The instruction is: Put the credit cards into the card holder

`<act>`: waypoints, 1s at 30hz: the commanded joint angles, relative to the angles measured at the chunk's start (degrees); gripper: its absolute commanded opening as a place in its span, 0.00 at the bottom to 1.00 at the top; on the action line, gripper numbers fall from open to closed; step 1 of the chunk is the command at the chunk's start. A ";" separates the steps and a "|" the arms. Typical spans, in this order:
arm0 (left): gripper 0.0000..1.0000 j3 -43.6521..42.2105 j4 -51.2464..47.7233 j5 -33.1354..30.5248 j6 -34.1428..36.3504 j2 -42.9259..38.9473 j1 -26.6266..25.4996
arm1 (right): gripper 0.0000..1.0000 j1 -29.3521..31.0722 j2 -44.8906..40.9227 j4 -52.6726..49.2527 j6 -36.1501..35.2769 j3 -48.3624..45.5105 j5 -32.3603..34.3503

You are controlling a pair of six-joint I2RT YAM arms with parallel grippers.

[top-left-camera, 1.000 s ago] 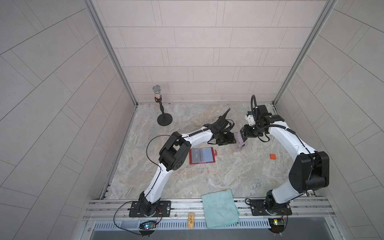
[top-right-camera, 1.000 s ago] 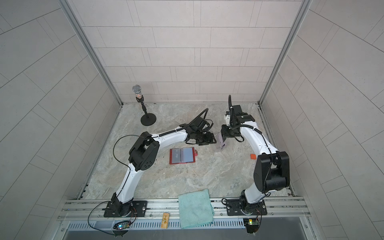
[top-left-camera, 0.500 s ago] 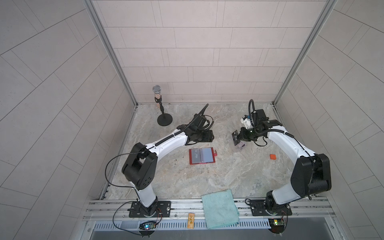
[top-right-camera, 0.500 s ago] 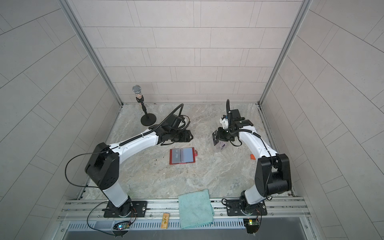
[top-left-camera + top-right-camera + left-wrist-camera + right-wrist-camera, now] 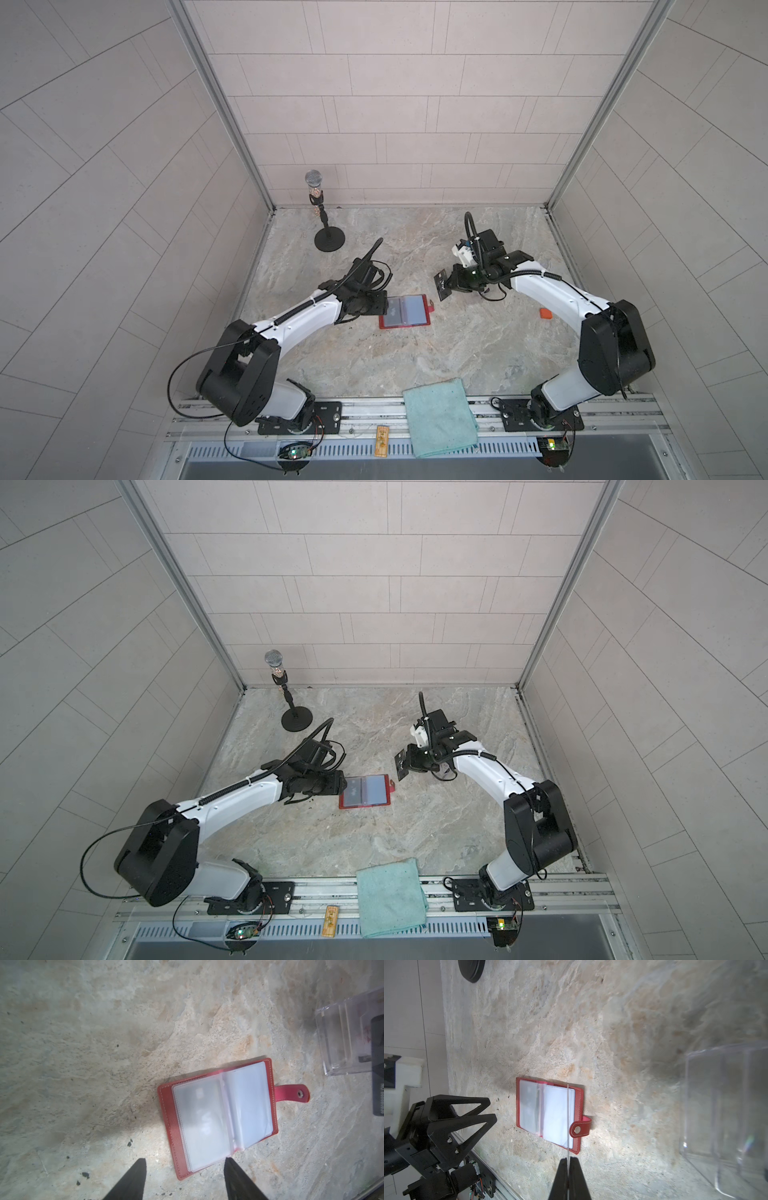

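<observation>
While the left claw [image 5: 381,306] hung spread just beside the left cover of the open card holder [image 5: 405,312] at mid-bench, the right claw [image 5: 449,285] pinched the black card [image 5: 441,286] on edge, just back-right of the holder, whose spine ran back-to-front and whose snap tab [image 5: 432,306] pointed toward the bench's right edge.
</observation>
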 commanded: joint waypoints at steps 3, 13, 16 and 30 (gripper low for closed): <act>0.64 -3.04 4.29 0.17 -0.54 -1.10 0.16 | 0.00 3.19 2.52 1.93 2.34 0.22 2.03; 0.62 -4.84 6.31 0.83 0.46 -0.05 0.11 | 0.00 7.28 5.57 4.95 4.96 -0.42 2.94; 0.62 -5.09 7.28 1.90 0.52 0.97 0.11 | 0.00 7.79 6.29 5.25 4.97 -0.35 2.77; 0.53 -5.81 11.50 5.94 -0.29 5.24 0.12 | 0.00 10.09 10.55 5.77 2.71 0.20 -3.45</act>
